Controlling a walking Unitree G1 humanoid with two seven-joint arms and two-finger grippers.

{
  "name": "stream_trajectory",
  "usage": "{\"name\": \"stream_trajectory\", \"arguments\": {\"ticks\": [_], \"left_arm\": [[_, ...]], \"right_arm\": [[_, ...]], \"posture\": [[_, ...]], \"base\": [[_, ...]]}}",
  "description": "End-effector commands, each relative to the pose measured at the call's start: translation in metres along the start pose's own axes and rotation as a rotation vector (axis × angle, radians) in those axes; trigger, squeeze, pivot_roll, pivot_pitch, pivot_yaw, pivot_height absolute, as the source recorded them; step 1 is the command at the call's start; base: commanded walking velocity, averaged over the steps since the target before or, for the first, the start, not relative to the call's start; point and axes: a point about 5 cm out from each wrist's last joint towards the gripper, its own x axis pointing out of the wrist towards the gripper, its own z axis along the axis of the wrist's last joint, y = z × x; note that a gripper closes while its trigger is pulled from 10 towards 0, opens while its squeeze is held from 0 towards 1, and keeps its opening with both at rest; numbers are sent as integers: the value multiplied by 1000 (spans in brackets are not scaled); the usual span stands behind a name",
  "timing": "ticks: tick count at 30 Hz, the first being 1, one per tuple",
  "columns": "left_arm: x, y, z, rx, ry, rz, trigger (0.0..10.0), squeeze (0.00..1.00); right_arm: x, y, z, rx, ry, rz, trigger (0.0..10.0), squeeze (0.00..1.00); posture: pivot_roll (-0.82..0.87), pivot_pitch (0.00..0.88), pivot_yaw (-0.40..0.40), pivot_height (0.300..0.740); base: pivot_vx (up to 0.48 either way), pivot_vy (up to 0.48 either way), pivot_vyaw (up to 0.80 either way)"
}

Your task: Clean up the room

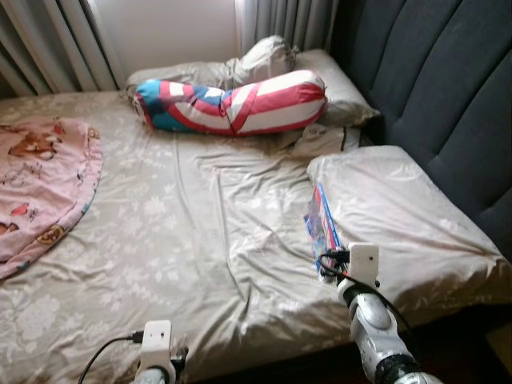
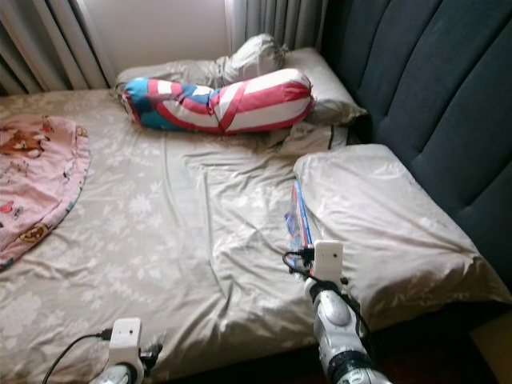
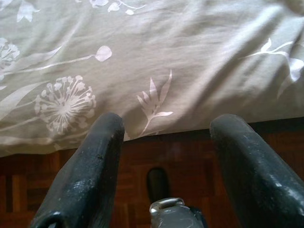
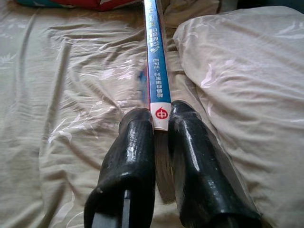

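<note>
A thin book (image 4: 156, 61) with a blue spine is held up on its edge above the beige floral bed sheet (image 1: 160, 232), to the left of a beige pillow (image 1: 400, 216). My right gripper (image 4: 161, 114) is shut on the near end of the book's spine. In the eye views the book (image 1: 324, 220) sticks out just beyond my right wrist (image 1: 362, 264). My left gripper (image 3: 168, 121) is open with nothing between its fingers, held low at the bed's near edge above the wooden floor (image 3: 180, 156).
A red, white and blue bolster (image 1: 232, 104) lies across the bed's far end in front of more pillows (image 1: 264, 60). A pink blanket (image 1: 40, 176) covers the left side. A dark padded headboard (image 1: 448, 96) runs along the right; curtains (image 1: 48, 40) hang behind.
</note>
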Motion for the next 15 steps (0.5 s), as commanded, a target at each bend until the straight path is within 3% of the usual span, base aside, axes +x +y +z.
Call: {"name": "stream_trajectory", "arguments": {"ticks": [1,15], "left_arm": [[-1,1,-3,3,10,-2,10000,0],[-1,1,-4,3,15,-1,10000,0]], "right_arm": [[4,2,9,-13,-37,11,10000,0],[3,3,8,-21,-33,20,10000,0]], "posture": [[-107,35,-23,740],[-107,36,-24,740]], "base": [[240,0,0],[271,0,0]]}}
